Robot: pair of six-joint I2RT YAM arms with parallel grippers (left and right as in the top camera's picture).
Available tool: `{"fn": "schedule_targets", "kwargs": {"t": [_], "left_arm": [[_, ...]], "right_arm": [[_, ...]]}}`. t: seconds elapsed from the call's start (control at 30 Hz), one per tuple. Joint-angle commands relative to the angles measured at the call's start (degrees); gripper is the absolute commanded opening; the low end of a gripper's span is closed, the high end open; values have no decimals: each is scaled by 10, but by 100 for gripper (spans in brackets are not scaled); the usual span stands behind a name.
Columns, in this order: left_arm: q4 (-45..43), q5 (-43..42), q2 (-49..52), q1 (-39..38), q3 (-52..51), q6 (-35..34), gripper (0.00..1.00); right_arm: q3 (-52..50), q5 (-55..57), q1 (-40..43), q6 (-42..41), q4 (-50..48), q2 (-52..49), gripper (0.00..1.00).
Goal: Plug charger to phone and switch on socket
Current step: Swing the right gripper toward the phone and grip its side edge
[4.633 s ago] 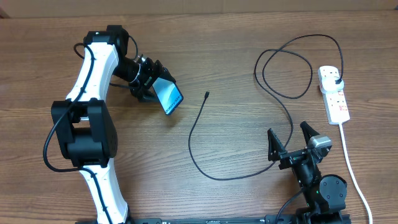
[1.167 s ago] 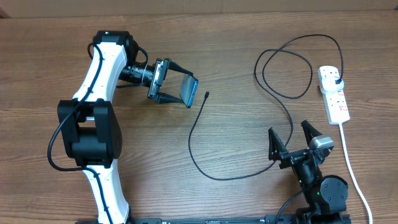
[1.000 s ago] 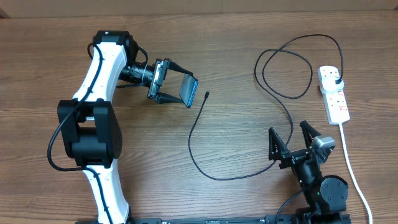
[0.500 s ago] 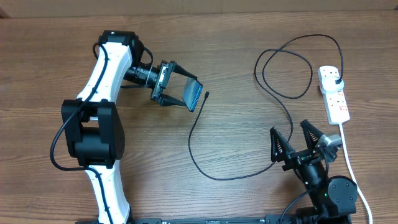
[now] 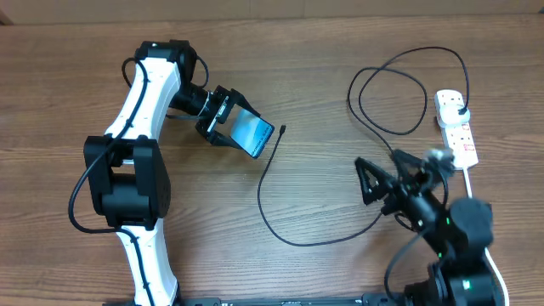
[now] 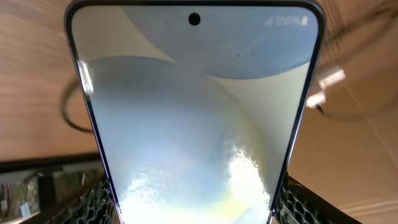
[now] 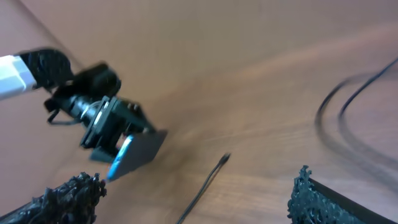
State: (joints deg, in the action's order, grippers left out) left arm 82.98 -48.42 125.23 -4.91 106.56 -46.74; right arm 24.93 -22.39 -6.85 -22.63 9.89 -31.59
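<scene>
Surface: note a brown wood-grain table (image 5: 306,76), with a pale strip of the room along the top edge of the overhead frame. Find the phone (image 5: 253,133) left of centre in the upper half, tilted, pinched across its width by the left gripper (image 5: 235,126). Trace the charger (image 5: 270,187) looping across the middle: plug tip (image 5: 281,129) just beside the phone's right-hand end, not inserted; black plug (image 5: 460,110) seated in the socket (image 5: 460,143) at the right edge. Note the right gripper (image 5: 377,161) at lower right, fingers spread wide, holding nothing.

Left wrist view only: lit pale-blue screen (image 6: 193,124) filling the frame, camera hole at top centre, "100%" at upper right, meshed finger pads (image 6: 93,202) at the lower corners.

Right wrist view only, blurred: side-on look at the clamped phone at centre left, plug tip on the wood at lower centre.
</scene>
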Motion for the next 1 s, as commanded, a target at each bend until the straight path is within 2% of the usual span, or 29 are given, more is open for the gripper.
{"fn": "schedule_targets", "kwargs": {"t": [0.0, 0.07, 0.2, 0.23, 0.27, 0.43, 0.63, 0.7, 0.87, 0.97], "left_arm": [[-8, 106, -1, -3, 16, -60, 54], [-10, 137, -1, -6, 16, -73, 54], [-21, 196, -1, -15, 16, -92, 54], [-25, 213, -1, -18, 16, -99, 54], [-30, 236, -1, -24, 16, -112, 54], [-42, 273, -1, -43, 16, -134, 54], [-56, 281, -1, -61, 16, -159, 54], [-58, 281, -1, -66, 16, -168, 54], [-68, 281, -1, -79, 16, -172, 54], [-68, 280, -1, -87, 16, -181, 54]], "right_arm": [[42, -121, -3, -33, -4, -97, 100], [58, -198, -3, -33, -16, -149, 100], [69, -395, -3, -33, -107, -266, 100], [69, -402, -3, -33, -127, -290, 100], [69, -403, -3, -69, -156, -339, 100], [69, -400, -3, -161, -211, -444, 100], [69, -311, -22, -226, -233, -504, 96], [69, -267, -41, -239, -233, -507, 89], [69, -153, -104, -279, -233, -507, 77], [69, -78, -145, -303, -233, -507, 75]]}}
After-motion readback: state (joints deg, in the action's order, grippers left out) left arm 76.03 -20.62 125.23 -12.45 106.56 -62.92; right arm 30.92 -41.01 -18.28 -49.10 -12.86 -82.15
